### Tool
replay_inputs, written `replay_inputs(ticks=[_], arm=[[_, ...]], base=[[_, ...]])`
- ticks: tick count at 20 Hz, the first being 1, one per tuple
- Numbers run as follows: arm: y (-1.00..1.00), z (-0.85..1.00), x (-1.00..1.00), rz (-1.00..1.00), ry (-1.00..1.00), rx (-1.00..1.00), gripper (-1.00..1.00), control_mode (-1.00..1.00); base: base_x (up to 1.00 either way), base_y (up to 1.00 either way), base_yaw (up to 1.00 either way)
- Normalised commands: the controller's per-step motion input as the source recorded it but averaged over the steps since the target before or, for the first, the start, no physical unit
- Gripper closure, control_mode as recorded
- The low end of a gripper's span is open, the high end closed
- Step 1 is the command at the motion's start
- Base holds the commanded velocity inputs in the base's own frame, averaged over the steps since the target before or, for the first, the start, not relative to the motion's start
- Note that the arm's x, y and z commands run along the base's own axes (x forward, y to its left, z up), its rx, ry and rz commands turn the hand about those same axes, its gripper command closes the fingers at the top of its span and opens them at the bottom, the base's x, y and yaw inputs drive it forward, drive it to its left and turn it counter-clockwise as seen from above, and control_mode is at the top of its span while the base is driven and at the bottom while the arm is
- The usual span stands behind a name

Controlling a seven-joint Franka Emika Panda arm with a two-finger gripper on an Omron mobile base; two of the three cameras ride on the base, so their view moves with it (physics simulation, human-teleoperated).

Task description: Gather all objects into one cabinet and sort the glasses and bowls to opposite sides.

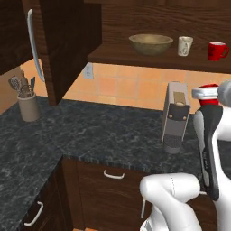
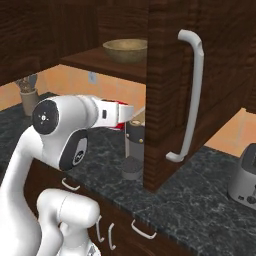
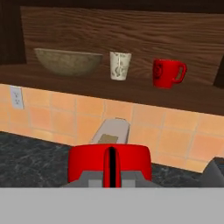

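Red cup (image 3: 109,161) on shelf — not gripped

**Counter clutter beside the tiled wall**

A dark speckled stone counter (image 1: 90,131) runs along an orange tiled wall (image 1: 131,88) and turns a corner at the left. A silver coffee machine (image 1: 175,117) stands upright on it, near the wall. Well apart from it, in the left corner, a beige crock (image 1: 28,107) holds kitchen utensils (image 1: 21,85). A white wall socket (image 1: 88,71) sits on the tiles above the counter. Below the counter, brown drawers carry curved white handles (image 1: 113,174). At the far right of the counter stands a silver toaster (image 2: 244,175).
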Motion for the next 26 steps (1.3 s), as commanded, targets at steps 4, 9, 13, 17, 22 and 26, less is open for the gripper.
replay_inputs(ticks=[4,9,13,17,22,26], arm=[[0.17,-0.01,-0.75,-0.01,-0.26,-0.12,1.0,-1.0],[0.16,0.32,-0.46,-0.2,-0.46,-0.04,1.0,-1.0],[0.07,0.67,-0.11,-0.16,-0.22,0.02,1.0,-1.0],[0.0,0.6,0.13,-0.04,0.04,0.08,1.0,-1.0],[-0.14,0.08,0.36,0.12,0.0,-0.01,1.0,-1.0],[-0.31,-0.02,0.53,0.11,-0.27,-0.1,1.0,-1.0]], base=[[0.0,0.0,0.0],[0.0,0.0,0.0],[0.0,0.0,0.0],[0.0,0.0,0.0],[0.0,0.0,0.0],[0.0,0.0,0.0]])
